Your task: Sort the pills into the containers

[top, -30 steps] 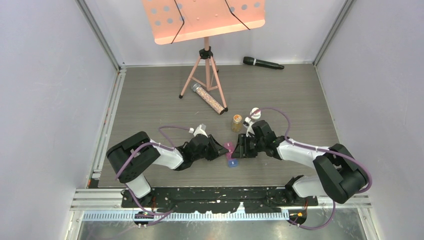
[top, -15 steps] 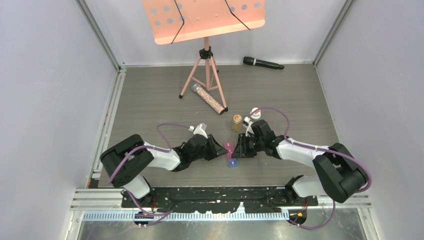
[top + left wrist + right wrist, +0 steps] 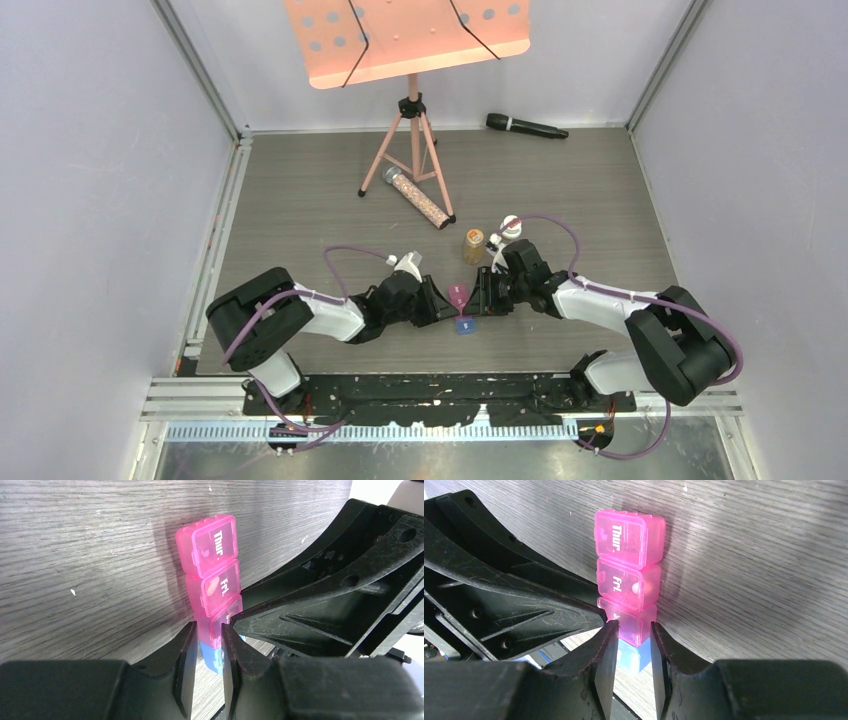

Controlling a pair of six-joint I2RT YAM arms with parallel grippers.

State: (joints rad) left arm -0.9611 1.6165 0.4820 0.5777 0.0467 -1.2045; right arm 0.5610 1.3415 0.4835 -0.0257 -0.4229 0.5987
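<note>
The pill-box strip (image 3: 458,294) lies on the table between my two grippers, with pink compartments marked "Thur." (image 3: 212,550) and "Fri." (image 3: 624,582), a third pink one and a blue end (image 3: 464,325). A pale pill (image 3: 212,585) shows through the "Fri." lid. My left gripper (image 3: 443,308) comes from the left, and its narrow jaws (image 3: 209,630) are part open at the strip where pink meets blue. My right gripper (image 3: 478,303) comes from the right, and its jaws (image 3: 634,627) close on the same spot. The two grippers nearly touch.
A small amber bottle (image 3: 473,245) stands just behind the grippers. A clear tube of speckled beads (image 3: 420,197) lies by the pink music-stand tripod (image 3: 410,150). A black microphone (image 3: 527,126) lies at the back right. Walls enclose the table.
My left gripper has shifted a little toward my base. The right gripper and the strip have hardly moved.
</note>
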